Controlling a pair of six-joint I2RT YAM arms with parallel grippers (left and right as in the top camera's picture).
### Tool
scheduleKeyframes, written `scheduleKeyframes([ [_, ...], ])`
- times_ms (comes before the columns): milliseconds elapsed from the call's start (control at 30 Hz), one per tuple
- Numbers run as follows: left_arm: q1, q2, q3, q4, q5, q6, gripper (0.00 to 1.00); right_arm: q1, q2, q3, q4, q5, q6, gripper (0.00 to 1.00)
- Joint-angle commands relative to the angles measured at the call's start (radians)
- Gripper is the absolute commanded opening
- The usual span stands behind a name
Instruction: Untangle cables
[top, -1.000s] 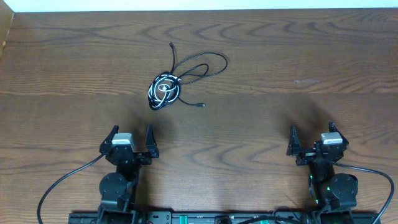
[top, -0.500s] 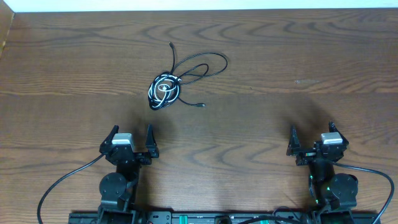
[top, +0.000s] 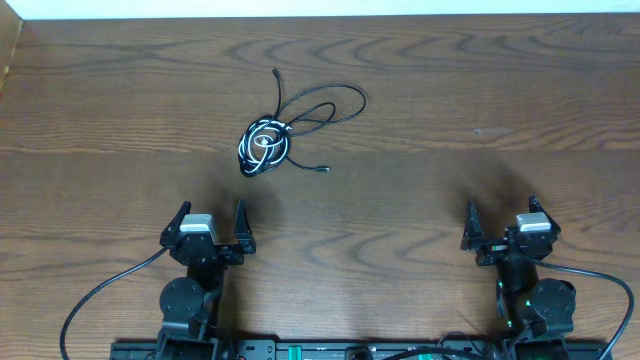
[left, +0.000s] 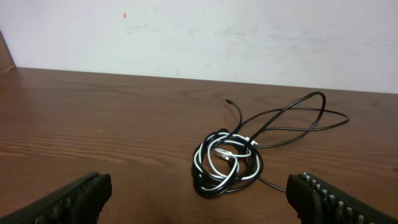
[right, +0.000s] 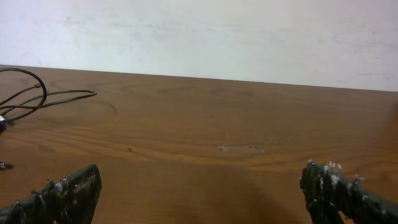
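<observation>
The cables (top: 266, 146) lie in 1 tangled clump on the table (top: 450, 150), left of centre and toward the far side. Black cords wind with a white cord (left: 197, 160) into a tight coil. Long black loops (top: 358, 98) spread flat to the right. 1 plug end (top: 275, 70) points toward the far edge; another (top: 325, 170) trails toward the near side.

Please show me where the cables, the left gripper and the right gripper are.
cables (top: 264, 147): overhead view, on the coiled middle of the tangle.
left gripper (top: 212, 207): overhead view, midway between its open fingertips.
right gripper (top: 501, 205): overhead view, midway between its open fingertips.
</observation>
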Motion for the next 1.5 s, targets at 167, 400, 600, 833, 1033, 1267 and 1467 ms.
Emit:
scheduleKeyframes([
  [167, -0.006, -0.006, -0.024, -0.029, -0.024, 0.006, 0.96, -0.005, -0.005, -0.001, -0.005, -0.002, -0.011, 0.99],
  [400, -0.006, -0.006, -0.024, -0.019, -0.023, 0.016, 0.96, -0.005, -0.005, -0.001, -0.005, -0.002, -0.011, 0.99],
  [600, -0.006, -0.006, -0.023, 0.146, -0.077, 0.048, 0.96, -0.005, -0.005, -0.001, -0.005, -0.002, -0.011, 0.99],
  [833, -0.006, -0.006, 0.083, 0.295, -0.053, 0.005, 0.96, -0.005, -0.005, -0.001, -0.004, -0.002, -0.011, 0.99],
  [1033, -0.006, 0.056, 0.392, 0.071, -0.053, -0.095, 0.96, -0.005, -0.005, -0.001, -0.005, -0.002, -0.011, 0.99],
  [1267, -0.006, 0.356, 0.874, -0.394, -0.021, -0.108, 0.96, -0.005, -0.005, -0.001, -0.004, -0.002, -0.011, 0.99],
  [1467, -0.006, 0.695, 1.221, -0.741, 0.058, -0.108, 0.96, -0.005, -0.005, -0.001, -0.005, -0.002, -0.011, 0.99],
])
